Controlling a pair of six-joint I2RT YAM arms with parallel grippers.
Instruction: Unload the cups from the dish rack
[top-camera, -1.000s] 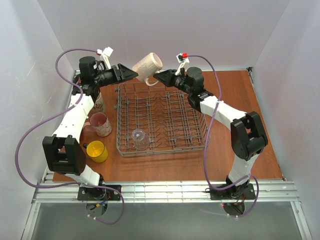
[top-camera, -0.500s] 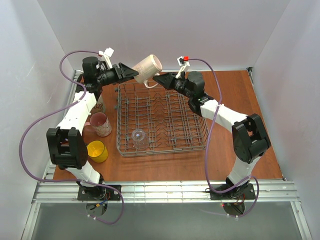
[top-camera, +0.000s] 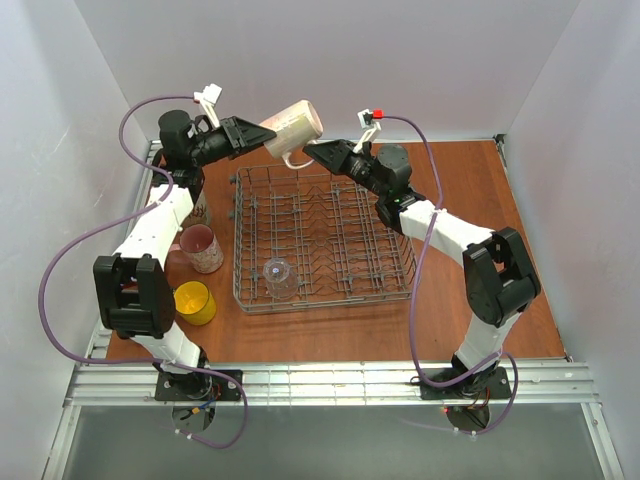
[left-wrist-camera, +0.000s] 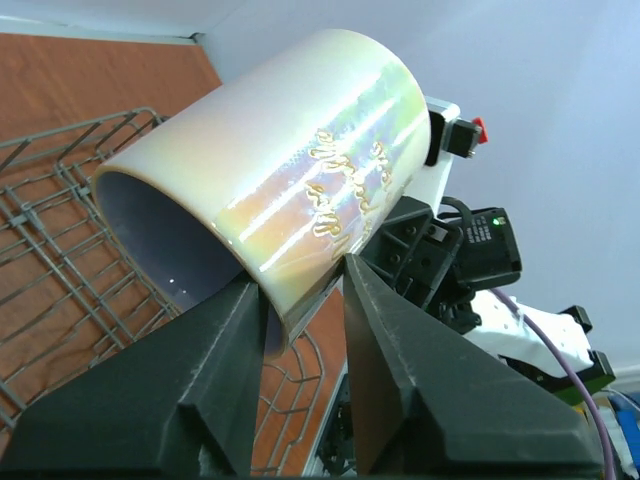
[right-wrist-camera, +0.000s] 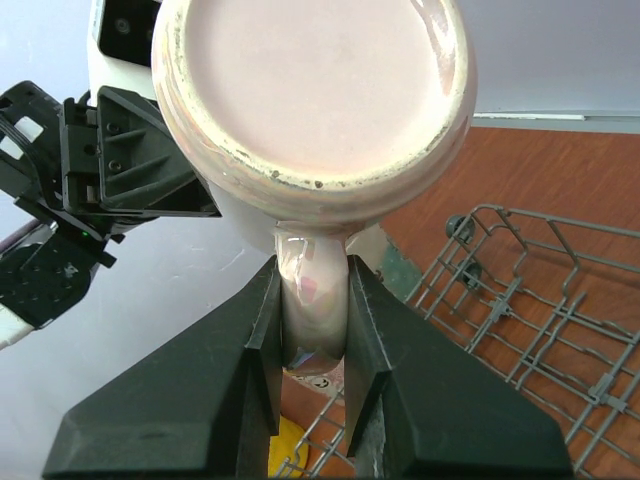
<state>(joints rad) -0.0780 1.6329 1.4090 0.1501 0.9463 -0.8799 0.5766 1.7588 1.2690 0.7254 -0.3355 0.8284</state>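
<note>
A pearly cream mug (top-camera: 292, 125) hangs on its side in the air above the far edge of the grey wire dish rack (top-camera: 240, 255). My right gripper (top-camera: 308, 152) is shut on its handle (right-wrist-camera: 313, 300), under the mug's base (right-wrist-camera: 310, 90). My left gripper (top-camera: 268, 133) straddles the rim of the mug (left-wrist-camera: 290, 170), one finger inside the mouth and one outside, with a slit of gap still showing beside the wall. A small clear glass (top-camera: 280, 277) stands in the rack's near left part.
Left of the rack on the wooden table stand a pink mug (top-camera: 203, 247), a yellow cup (top-camera: 194, 302) and a patterned mug (top-camera: 198, 207) partly hidden under the left arm. White walls close in the back and both sides.
The left gripper has come up to the mug's mouth and its jaws have narrowed around the rim. The mug has tilted flatter and shifted slightly left with the right gripper.
</note>
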